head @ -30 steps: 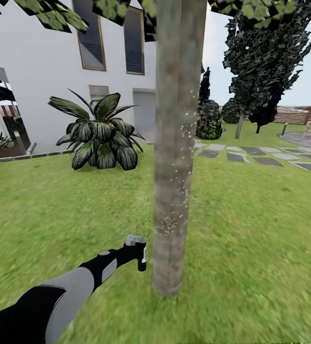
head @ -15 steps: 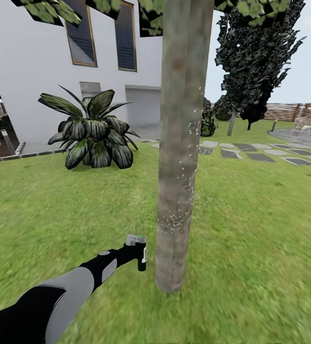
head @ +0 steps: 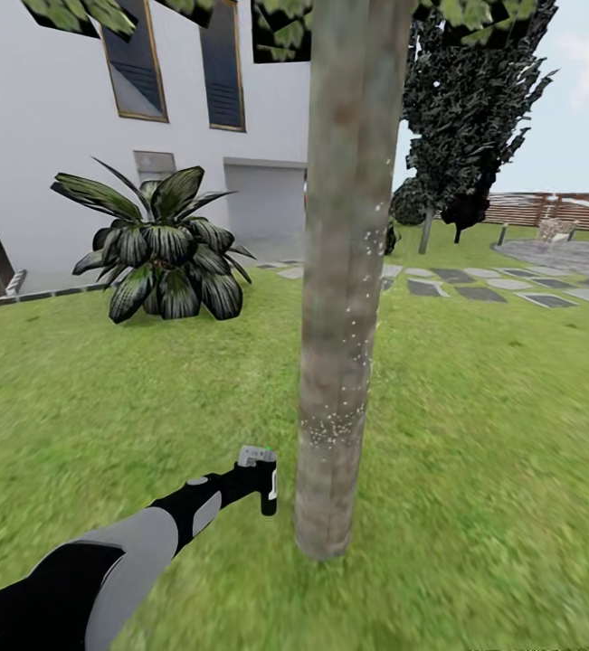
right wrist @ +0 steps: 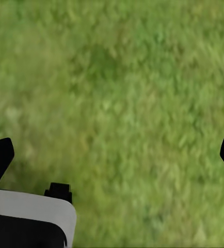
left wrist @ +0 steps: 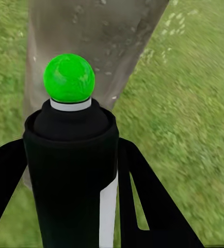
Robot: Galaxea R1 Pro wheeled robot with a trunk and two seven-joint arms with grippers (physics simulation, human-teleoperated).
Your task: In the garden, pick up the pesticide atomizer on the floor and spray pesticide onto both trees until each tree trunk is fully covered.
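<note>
Stands on the green lawn [head: 475, 434] of the garden, close up to one tall tree trunk [head: 339, 316]. Holds the pesticide atomizer [left wrist: 70, 165] in the left gripper [head: 263, 486], with the two black fingers [left wrist: 143, 196] closed on the sides of the dark bottle. Keeps the bottle upright, with its green dot [left wrist: 69, 77] on top, lit bright green.

Reaches out low with the left arm, so the bottle sits just beside the bottom part of the trunk, near but not touching. Points at grey-brown bark, seen right behind the green dot from the left wrist. Looks well lined up for more spraying.

Shows white specks of pesticide [head: 330, 425] in a thick band low on the trunk, and more dotted up the right edge toward the middle. Leaves the left side and the high part looking mostly bare, as far as can be told. Probably needs the spray aimed up along the trunk, since the trunk runs straight up and down, and maybe around to the other side too.

Keeps the right gripper [right wrist: 112, 155] wide open over plain grass, holding nothing. Clearly makes the left arm the one for the job.

Also shows a white house [head: 50, 136], a spiky palm [head: 158, 253], a dark cypress [head: 466, 108], stepping stones [head: 475, 291] and a brown fence [head: 556, 208] farther off.
</note>
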